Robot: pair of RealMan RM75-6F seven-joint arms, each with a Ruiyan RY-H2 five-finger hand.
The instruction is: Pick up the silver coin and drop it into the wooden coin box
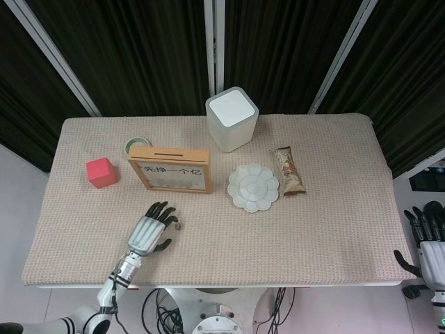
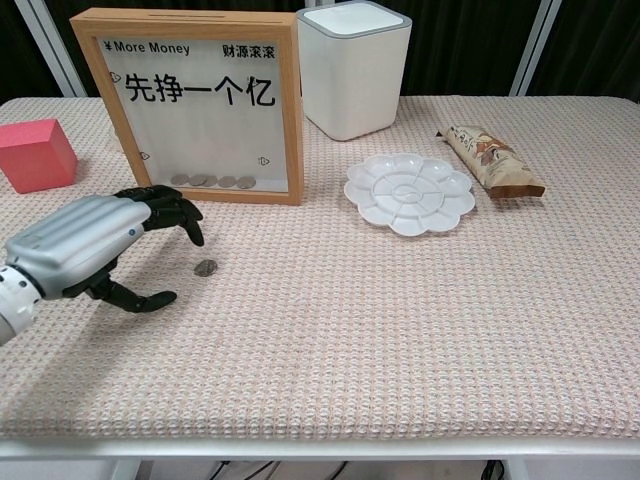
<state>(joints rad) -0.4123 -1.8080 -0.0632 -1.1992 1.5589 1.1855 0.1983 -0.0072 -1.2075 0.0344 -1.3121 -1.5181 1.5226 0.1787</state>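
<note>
A small silver coin (image 2: 205, 268) lies flat on the woven mat in front of the wooden coin box (image 2: 192, 104); in the head view the coin (image 1: 179, 225) shows just past my left hand's fingertips. The box (image 1: 169, 169) stands upright with a clear front and several coins at its bottom. My left hand (image 2: 95, 243) hovers just left of the coin, fingers spread and curved downward, thumb apart, holding nothing. From above, that left hand (image 1: 150, 231) is near the front of the table. My right hand (image 1: 431, 243) hangs off the table's right edge with nothing in it.
A white square bin (image 1: 231, 118) stands behind the box. A white flower-shaped palette (image 2: 409, 192) and a snack packet (image 2: 492, 160) lie to the right. A red cube (image 2: 37, 154) sits at the left, a tape roll (image 1: 138, 145) behind the box.
</note>
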